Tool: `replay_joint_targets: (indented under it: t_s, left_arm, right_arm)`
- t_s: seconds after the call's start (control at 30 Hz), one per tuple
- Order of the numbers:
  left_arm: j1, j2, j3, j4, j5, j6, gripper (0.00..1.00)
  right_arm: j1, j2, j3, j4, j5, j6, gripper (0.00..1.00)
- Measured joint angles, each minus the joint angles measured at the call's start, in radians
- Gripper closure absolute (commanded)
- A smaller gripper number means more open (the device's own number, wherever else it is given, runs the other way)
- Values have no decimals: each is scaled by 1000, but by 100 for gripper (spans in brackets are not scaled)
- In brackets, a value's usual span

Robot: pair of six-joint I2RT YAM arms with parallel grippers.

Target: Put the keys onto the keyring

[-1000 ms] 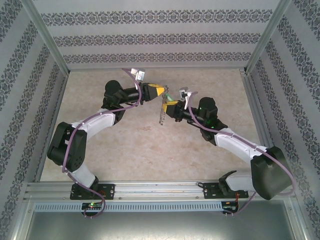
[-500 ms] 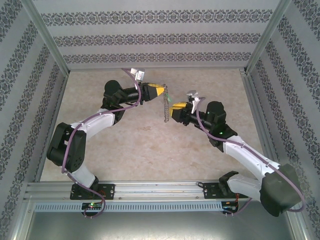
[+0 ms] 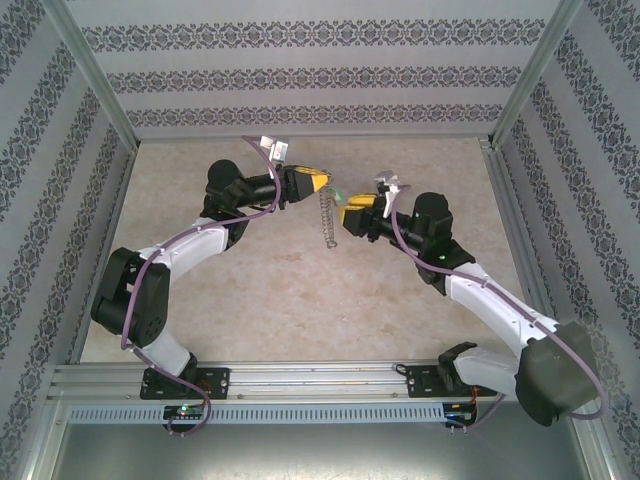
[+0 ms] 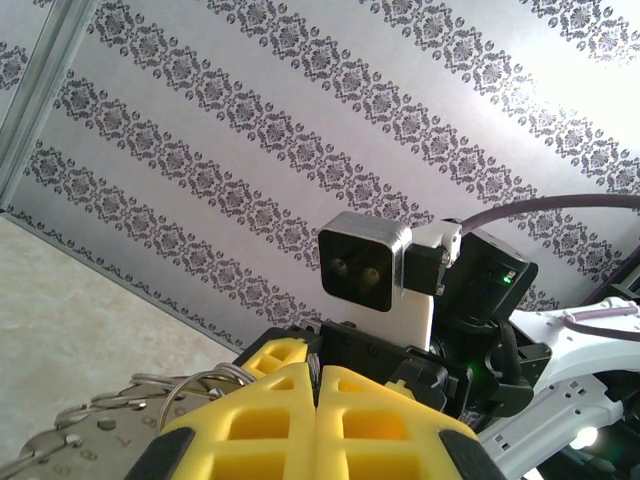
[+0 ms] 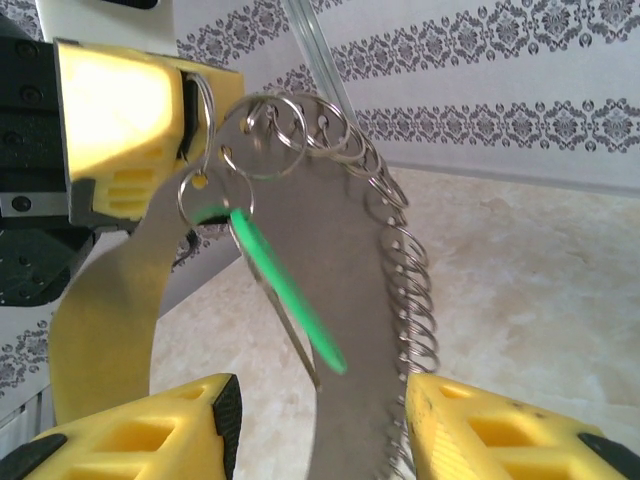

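Keyring (image 5: 350,260) with green key (image 5: 285,290) hangs down from pinching left end effector (image 4: 316,385); right end effector (image 5: 320,410) gapes empty.

This is a robotics lab test cell rather than a lived-in room. The table (image 3: 300,310), with a beige stone-look top, is boxed in by bare aluminium posts (image 3: 92,75) and flat wall panels (image 3: 320,75) papered in grey striped damask. Two black-and-white machines, the left arm (image 3: 190,245) and the right arm (image 3: 490,300), are bolted to a slotted aluminium rail (image 3: 320,377) at the near edge. A perforated cable duct (image 3: 300,412) runs just beside the rail. Purple cables (image 3: 235,222) loop loose along the arms, a green status light (image 4: 510,278) glows on one housing, and a boxy wrist camera (image 4: 365,262) is mounted above it
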State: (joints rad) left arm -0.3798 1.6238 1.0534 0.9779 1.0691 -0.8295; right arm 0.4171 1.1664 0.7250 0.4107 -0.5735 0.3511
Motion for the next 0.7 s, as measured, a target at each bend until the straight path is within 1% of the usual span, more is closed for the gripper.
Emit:
replay_joint_targets:
  t_s: [0.33,0.5,0.6,0.7]
  left_arm:
    - [0,0,0,-3,3,0,100]
    - [0,0,0,-3,8,0,100]
    - [0,0,0,-3,11,-1,100]
    - [0,0,0,-3,13,-1,100]
  right_arm:
    - [31,81,74,-3,-21,-20,54]
    - [35,99,82,-4,-23,-27,59]
    - [39,115,94,-4,-27,-34,68]
    - [44,127,106,-4,-37,-42,83]
